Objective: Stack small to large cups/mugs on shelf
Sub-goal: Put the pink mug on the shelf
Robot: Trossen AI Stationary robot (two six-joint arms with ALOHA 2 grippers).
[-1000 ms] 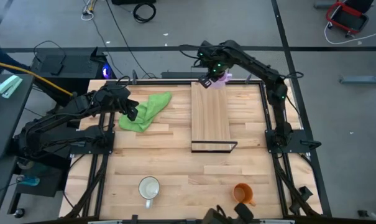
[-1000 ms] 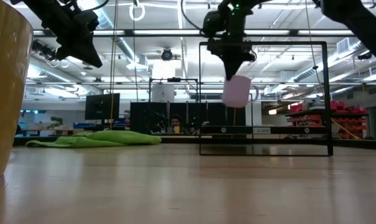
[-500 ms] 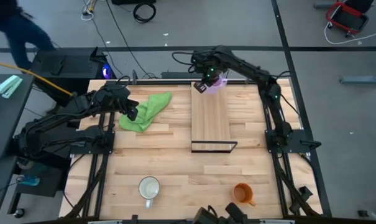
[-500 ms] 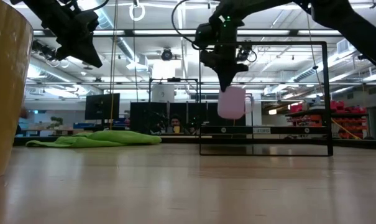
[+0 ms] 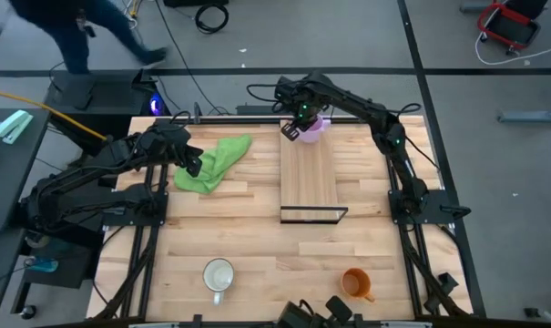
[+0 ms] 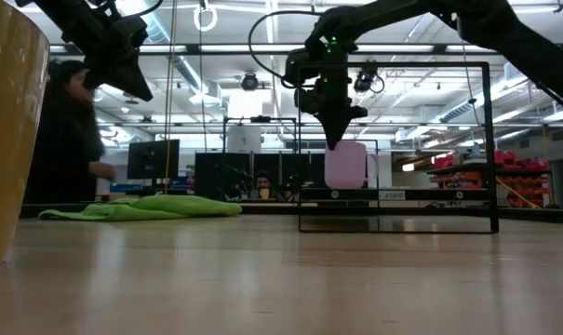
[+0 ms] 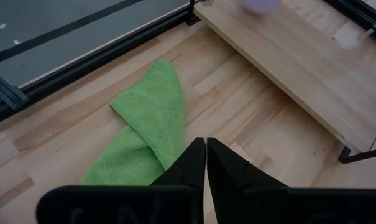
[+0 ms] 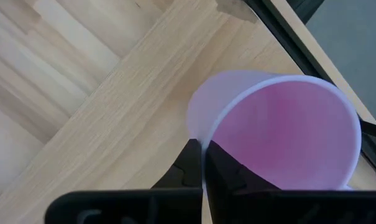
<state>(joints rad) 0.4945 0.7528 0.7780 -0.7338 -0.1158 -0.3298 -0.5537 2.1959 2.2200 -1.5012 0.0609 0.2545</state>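
Sketchy grip here: the right end effector (image 8: 203, 163) is pinched on just the rim wall of the light purple mug (image 5: 312, 125), top center of the high view, over the shelf (image 5: 309, 173) far end. It could swing or tip off the end. Mug upright, long axis vertical, mouth up. Left end effector (image 7: 206, 155) together, above the green cloth (image 5: 210, 162).

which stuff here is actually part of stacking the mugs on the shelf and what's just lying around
Part of the job:
- light purple mug, gripped by its rim in the right gripper over the shelf's far end
- shelf
- white mug
- orange mug

Just lying about:
- green cloth, under the waiting left gripper
- person beyond the table
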